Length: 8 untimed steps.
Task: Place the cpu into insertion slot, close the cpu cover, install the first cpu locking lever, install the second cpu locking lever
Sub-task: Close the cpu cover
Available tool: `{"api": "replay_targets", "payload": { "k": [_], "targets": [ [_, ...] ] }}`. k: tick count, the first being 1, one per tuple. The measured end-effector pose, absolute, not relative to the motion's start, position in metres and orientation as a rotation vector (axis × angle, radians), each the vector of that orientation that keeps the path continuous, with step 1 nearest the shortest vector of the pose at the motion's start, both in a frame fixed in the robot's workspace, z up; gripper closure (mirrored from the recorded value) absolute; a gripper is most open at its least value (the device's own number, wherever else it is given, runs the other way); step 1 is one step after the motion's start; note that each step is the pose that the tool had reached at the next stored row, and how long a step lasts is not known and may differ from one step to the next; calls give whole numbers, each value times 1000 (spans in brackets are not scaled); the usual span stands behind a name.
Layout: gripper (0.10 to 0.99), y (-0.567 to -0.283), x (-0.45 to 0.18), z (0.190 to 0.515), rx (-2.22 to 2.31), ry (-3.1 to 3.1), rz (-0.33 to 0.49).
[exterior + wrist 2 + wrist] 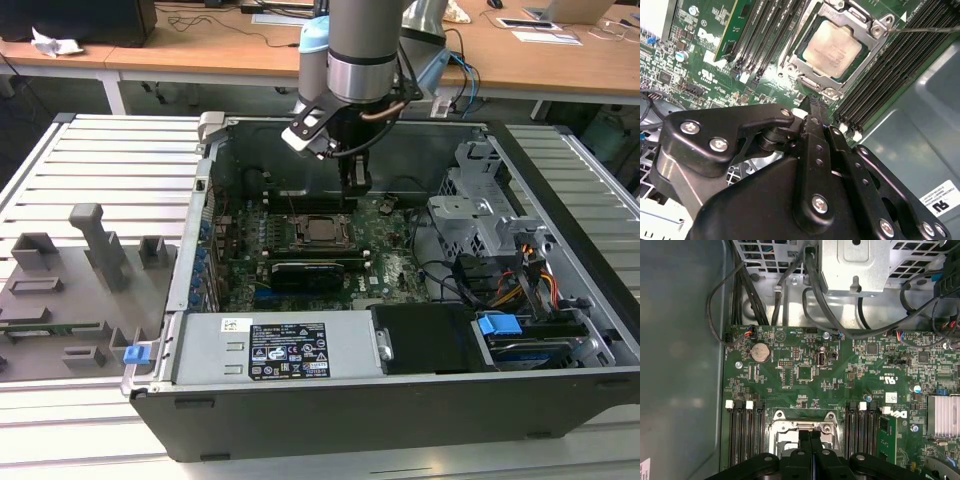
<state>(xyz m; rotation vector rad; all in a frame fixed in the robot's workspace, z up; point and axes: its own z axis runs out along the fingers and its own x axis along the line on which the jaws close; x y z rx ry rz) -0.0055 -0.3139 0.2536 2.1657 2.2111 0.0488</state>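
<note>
hovering just beside the seated cpu (832,48), the hand (812,103) is tightly clenched.

A counter (110,150) of pale grey ribbed metal slats runs out to both sides of the exterior view, and at that view's left it carries a flat grey fixture tray (60,290) with upright blocks. Behind it a long wooden desk (200,58) on white legs (113,95) spans the back, strewn with dark cables (215,20), a crumpled white cloth (52,43) and loose papers (545,35), and the floor (25,120) beneath is dark. Light falls evenly and softly, leaving a faint sheen on the slats
</note>
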Motion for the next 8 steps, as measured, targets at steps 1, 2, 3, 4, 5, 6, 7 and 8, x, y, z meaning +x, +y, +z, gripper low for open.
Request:
{"api": "replay_targets", "payload": {
  "k": [1, 2, 3, 4, 5, 6, 7, 8],
  "targets": [
    [980, -314, -6, 253, 2166, 2211, 49],
    [980, -314, -7, 253, 2166, 2211, 49],
    [980, -314, -8, 253, 2166, 2211, 49],
    [980, -314, -9, 253, 2166, 2211, 49],
    [980, -314, -10, 253, 2166, 2211, 49],
    [980, -314, -11, 253, 2166, 2211, 49],
    [980, -314, -13, 253, 2166, 2211, 49],
    [980, -314, -14, 253, 2166, 2211, 49]
  ]
}}
